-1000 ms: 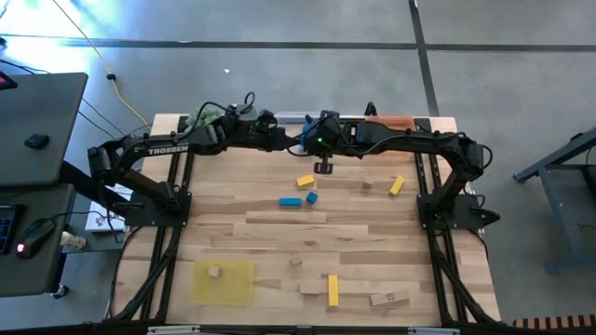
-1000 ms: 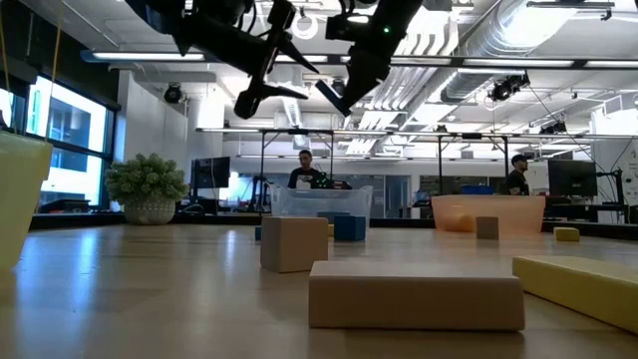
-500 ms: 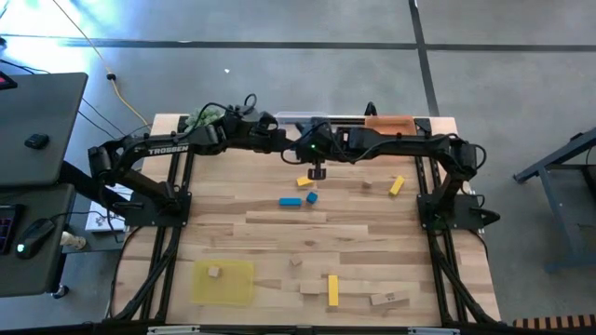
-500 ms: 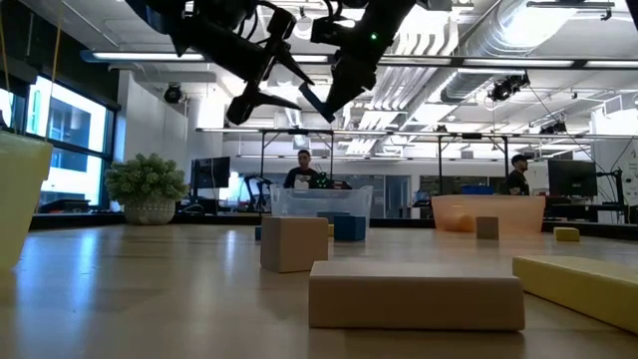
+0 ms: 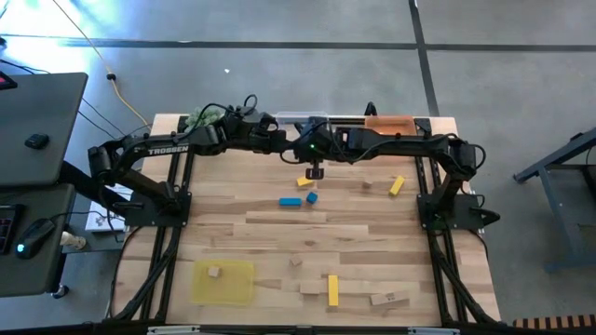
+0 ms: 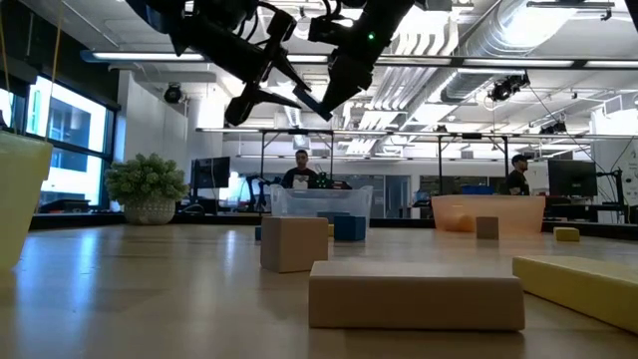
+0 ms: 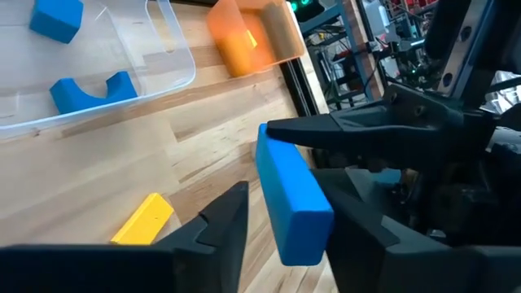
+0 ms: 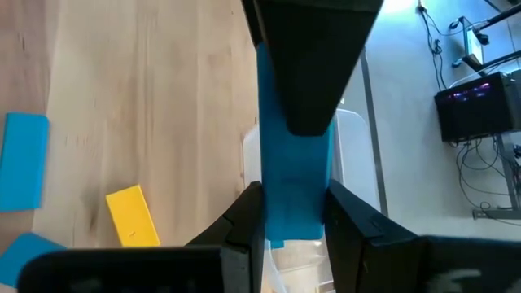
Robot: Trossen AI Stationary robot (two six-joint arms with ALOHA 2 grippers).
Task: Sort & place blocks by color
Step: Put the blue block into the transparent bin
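While we log a mid-air handover | right gripper clamps blue bar | left gripper partly closed around it | beside far-edge clear tray, for blues.

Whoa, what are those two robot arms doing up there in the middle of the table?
They are passing a blue block from one arm to the other in mid-air, near the table's far edge. The right claw is shut on the block, and the left claw has its fingers either side of the same block. Just beyond them sits a clear tray with two blue pieces in it. Other blue, yellow and plain wood blocks lie scattered on the table.
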